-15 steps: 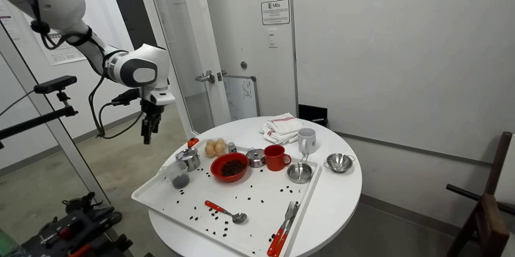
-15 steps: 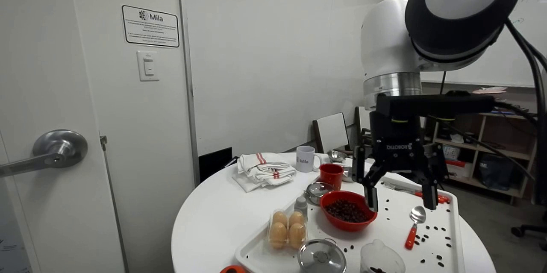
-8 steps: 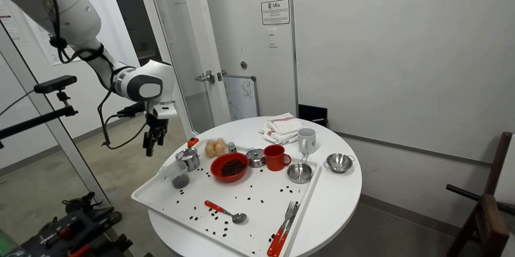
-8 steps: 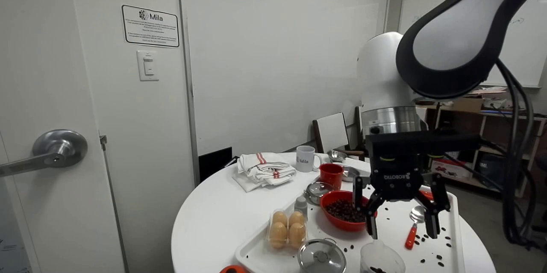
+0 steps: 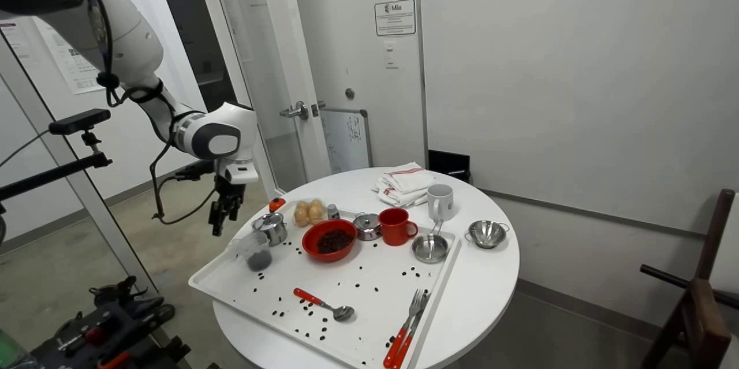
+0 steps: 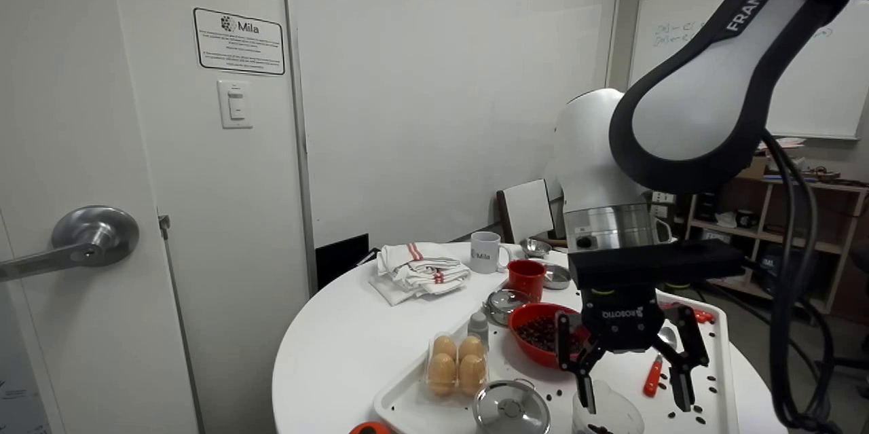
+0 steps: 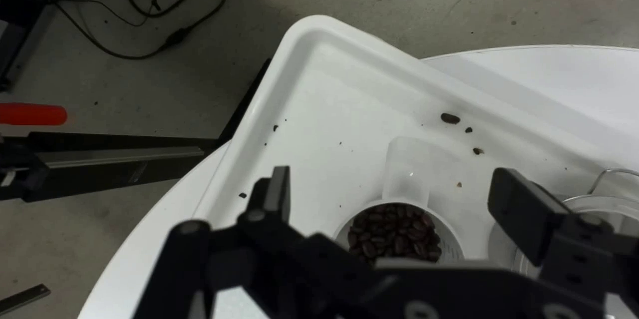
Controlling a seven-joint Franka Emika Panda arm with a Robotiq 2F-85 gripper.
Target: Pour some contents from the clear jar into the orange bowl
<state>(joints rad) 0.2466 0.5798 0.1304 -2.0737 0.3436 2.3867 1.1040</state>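
Observation:
The clear jar [image 5: 259, 254] stands upright on the tray with dark beans inside and a handle at its side. It also shows at the bottom of an exterior view [image 6: 614, 410] and in the wrist view [image 7: 407, 174], partly hidden by the gripper. The red-orange bowl [image 5: 311, 236] sits on the tray holding dark beans; the arm partly covers it in an exterior view [image 6: 543, 357]. My gripper [image 5: 224, 222] is open and empty, pointing down above the jar's level. Its fingers are spread wide in an exterior view [image 6: 636, 405] and on both sides of the jar in the wrist view [image 7: 392, 189].
The white tray [image 5: 369, 299] holds scattered beans, a spoon [image 5: 323, 302] and a fork [image 5: 409, 323]. A metal pot [image 5: 271, 227] stands close beside the jar. Eggs [image 5: 309, 213], a lidded pot [image 5: 368, 226], a red mug [image 5: 396, 227] and a metal pan [image 5: 430, 249] line the tray's back.
My gripper has moved down toward the level of the jar and stays open. The jar, the bowl and the other objects have not moved.

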